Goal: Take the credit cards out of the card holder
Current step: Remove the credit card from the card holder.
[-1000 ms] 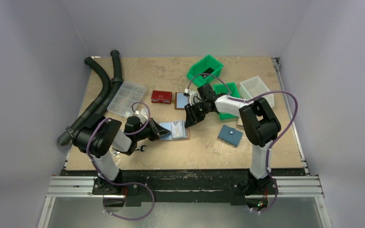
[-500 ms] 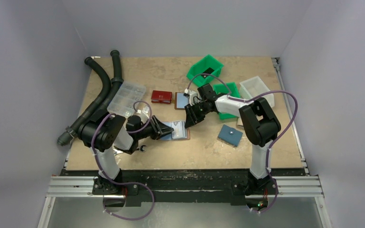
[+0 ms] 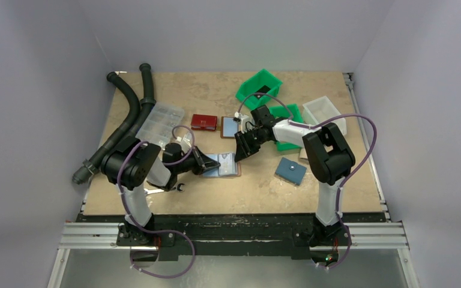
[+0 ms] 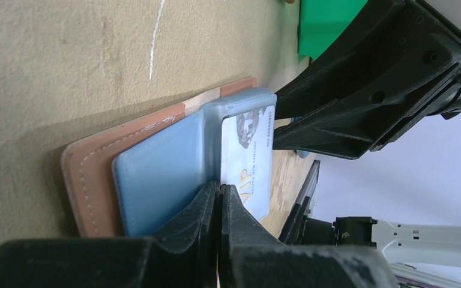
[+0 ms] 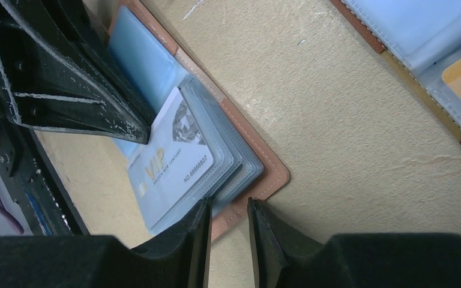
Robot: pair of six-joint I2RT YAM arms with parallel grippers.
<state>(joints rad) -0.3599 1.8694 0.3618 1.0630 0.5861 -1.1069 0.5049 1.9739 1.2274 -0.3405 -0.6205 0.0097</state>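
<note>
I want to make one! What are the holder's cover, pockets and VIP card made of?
Cover: looks like tan leather or imitation, matte, with stitching along the edge. Pockets: clear soft plastic, see-through and shiny. VIP card: probably stiff glossy plastic, flat with printed lettering.

Pale grey walls (image 3: 228, 36), tan speckled tabletop (image 3: 252, 193), aluminium rail (image 3: 384, 235) along near edge

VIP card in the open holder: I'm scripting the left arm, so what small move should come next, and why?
Probably draw the left gripper back a little to slide the VIP card out of its sleeve. Its jaws are shut at the card's edge, though a true pinch is unclear; the right gripper stands at the brown edge of the card holder.
</note>
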